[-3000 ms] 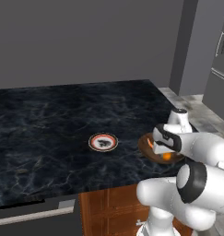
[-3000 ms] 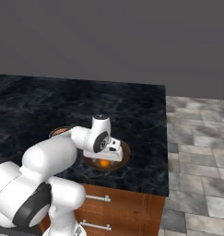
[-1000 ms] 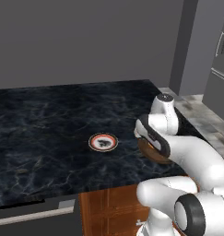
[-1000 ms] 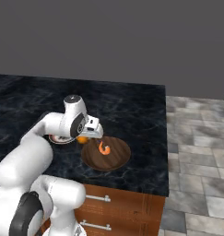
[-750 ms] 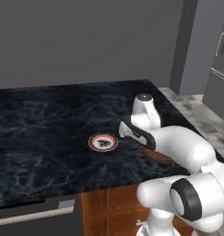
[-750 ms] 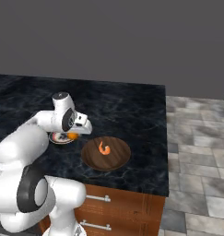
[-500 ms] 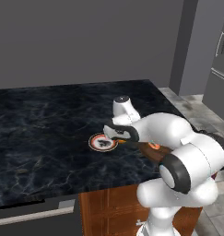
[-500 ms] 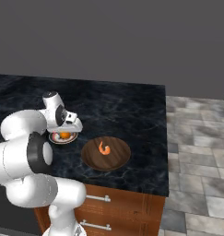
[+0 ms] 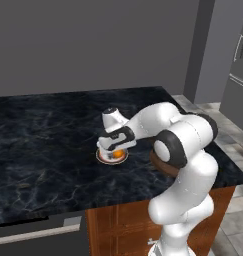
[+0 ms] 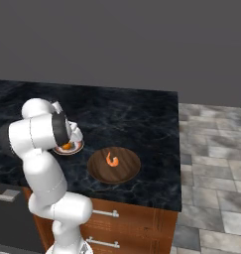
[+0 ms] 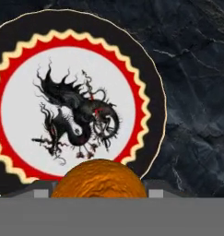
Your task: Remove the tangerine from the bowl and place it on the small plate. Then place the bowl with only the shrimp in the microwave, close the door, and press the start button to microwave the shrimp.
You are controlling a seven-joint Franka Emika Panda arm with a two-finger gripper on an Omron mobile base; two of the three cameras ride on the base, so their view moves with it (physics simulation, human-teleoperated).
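My gripper (image 9: 117, 149) hangs just over the small plate (image 9: 106, 158) and is shut on the tangerine (image 9: 118, 153). In the hand view the orange tangerine (image 11: 98, 179) sits between the finger tips at the bottom, over the near edge of the plate (image 11: 72, 97), which has a red scalloped ring and a black dragon. From the right base the tangerine (image 10: 66, 146) shows above the plate (image 10: 75, 148). To the right stands the brown bowl (image 10: 123, 171) holding only the shrimp (image 10: 111, 159). My arm hides most of the bowl (image 9: 154, 160) in the left base view.
Plate and bowl stand on a dark marble counter (image 10: 142, 114) near its front edge. The counter ends at the right above a tiled floor (image 10: 211, 163). Wooden drawers (image 10: 122, 218) lie below. A grey appliance (image 9: 240, 85) stands at the far right.
The arm has swung left from the bowl to the small plate, carrying the tangerine out of the bowl. The shrimp stays alone in the bowl.
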